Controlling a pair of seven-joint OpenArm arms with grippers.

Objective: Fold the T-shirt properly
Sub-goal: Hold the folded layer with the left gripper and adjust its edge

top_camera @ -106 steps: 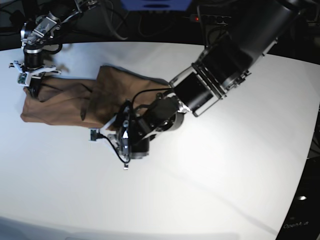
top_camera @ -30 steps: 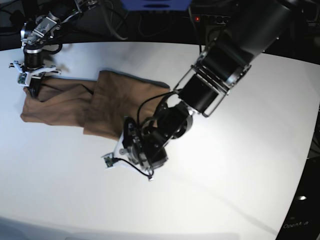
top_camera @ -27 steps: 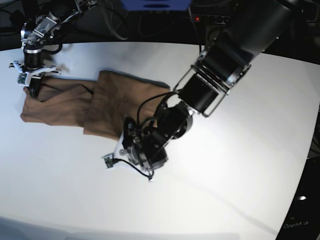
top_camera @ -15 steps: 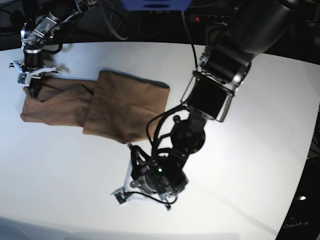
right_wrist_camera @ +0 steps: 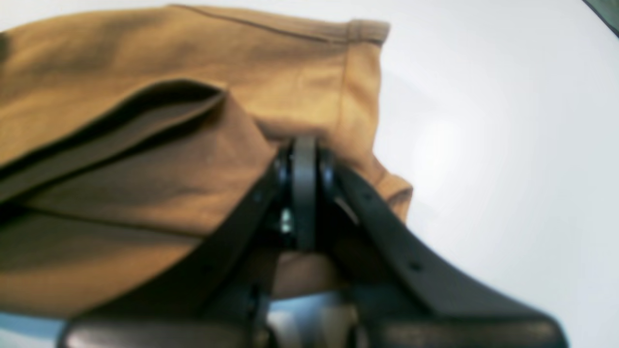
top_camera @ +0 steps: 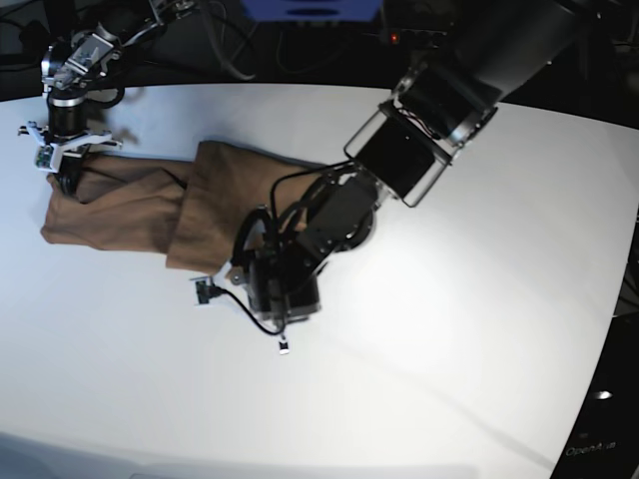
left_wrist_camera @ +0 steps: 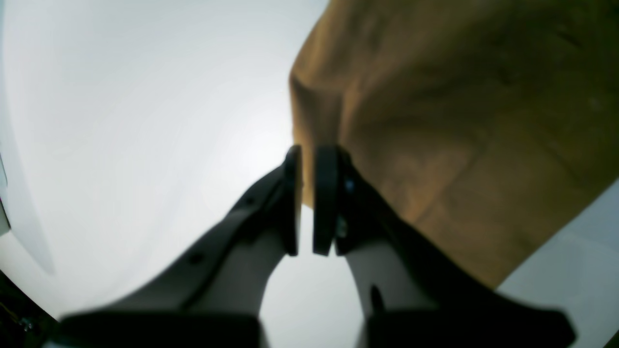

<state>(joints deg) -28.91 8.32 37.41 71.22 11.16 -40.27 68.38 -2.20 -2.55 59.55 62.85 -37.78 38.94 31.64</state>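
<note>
t-shirt (top_camera: 190,205): long axis left-right on surface (top_camera: 479,299) | left end effector (left_wrist_camera: 307,203): closed, empty, beside near corner | right end effector (right_wrist_camera: 304,193): clamped on far-left edge

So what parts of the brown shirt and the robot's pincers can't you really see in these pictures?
- T-shirt, base view: its near right corner is hidden behind the left arm's wrist.
- Left pincer, left wrist view: blurred; whether its tips touch cloth cannot be told.
- Right pincer, right wrist view: blurred and shut against the cloth; what sits between its tips is hidden.
- Neck label: not visible in any view.
</note>
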